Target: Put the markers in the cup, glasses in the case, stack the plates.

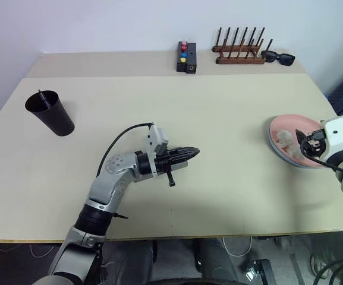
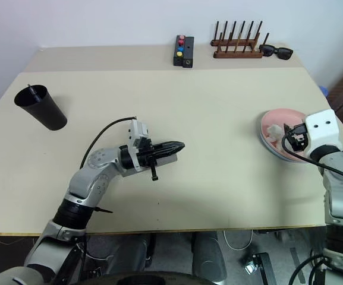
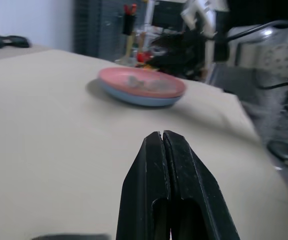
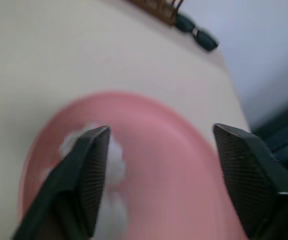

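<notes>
The salmon pink plate (image 1: 293, 139) lies stacked on the light blue plate (image 3: 148, 101) at the table's right side. A pale whitish lump (image 1: 285, 138) that I cannot identify rests in it. My right gripper (image 4: 158, 165) hovers just above the pink plate, open, with nothing between its fingers (image 4: 91, 165). My left gripper (image 1: 192, 153) is shut and empty, held low over the middle of the table and pointing toward the plates. The black cup (image 1: 50, 112) stands at the far left with a thin marker (image 1: 40, 94) poking out. The glasses are in view at the back right; the case is out of view.
Along the back edge stand a black box with coloured buttons (image 1: 186, 57), a wooden peg rack (image 1: 239, 48) and black sunglasses (image 1: 278, 57). The plates lie close to the table's right edge (image 1: 332, 107).
</notes>
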